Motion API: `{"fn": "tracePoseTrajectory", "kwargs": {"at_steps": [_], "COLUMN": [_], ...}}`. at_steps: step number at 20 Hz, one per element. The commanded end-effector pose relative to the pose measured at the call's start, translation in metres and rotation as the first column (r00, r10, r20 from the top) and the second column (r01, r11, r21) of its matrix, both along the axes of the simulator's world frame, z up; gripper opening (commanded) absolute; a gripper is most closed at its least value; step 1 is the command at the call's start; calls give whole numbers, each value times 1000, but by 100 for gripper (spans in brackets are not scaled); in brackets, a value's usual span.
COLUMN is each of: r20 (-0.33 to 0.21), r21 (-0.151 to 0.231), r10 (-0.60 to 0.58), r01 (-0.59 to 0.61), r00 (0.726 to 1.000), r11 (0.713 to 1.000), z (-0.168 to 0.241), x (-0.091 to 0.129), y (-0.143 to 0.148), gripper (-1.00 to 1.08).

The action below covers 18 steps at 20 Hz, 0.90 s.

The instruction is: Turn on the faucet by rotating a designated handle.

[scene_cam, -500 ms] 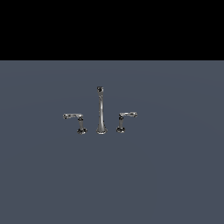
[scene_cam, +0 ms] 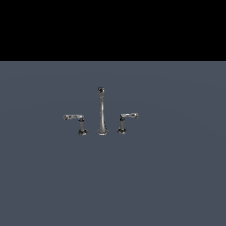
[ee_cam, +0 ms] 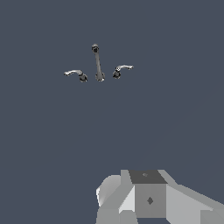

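Observation:
The faucet is a small chrome three-piece set on a flat grey surface. Its tall thin spout [scene_cam: 102, 112] stands in the middle. The handle [scene_cam: 128, 116] is the short lever on the exterior view's right, with its slim arm pointing outward. A mirror-image lever [scene_cam: 73, 117] stands on the left. The wrist view shows the spout [ee_cam: 98, 61], the handle [ee_cam: 122, 68] and the other lever [ee_cam: 73, 72] far ahead. Only grey blocky parts of my gripper [ee_cam: 148, 197] show there, well short of the faucet. Its fingers are not clear. The arm is out of the exterior view.
The grey surface [scene_cam: 113, 185] spreads flat around the faucet on all sides. A black band [scene_cam: 113, 26] fills the top of the exterior view.

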<state>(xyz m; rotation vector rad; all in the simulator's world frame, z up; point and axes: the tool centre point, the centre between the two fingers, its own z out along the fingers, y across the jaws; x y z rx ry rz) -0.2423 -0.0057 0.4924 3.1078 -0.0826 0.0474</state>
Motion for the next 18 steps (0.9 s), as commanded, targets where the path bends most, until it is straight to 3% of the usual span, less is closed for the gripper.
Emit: {"fn": "tracePoseTrajectory", "kwargs": {"at_steps": [1,10,18], "r20": [-1,-1,-4], "r21": [1,7,15], "r10": [-25,-186,-375], "r01": [25,186,375], "r00": [1000,983,927], "r11": [1000,983,927], "z": [-7,-52,-107], "x": [5,36,78], "y": [2,16,25], "gripper": [-100,-100,-100]}}
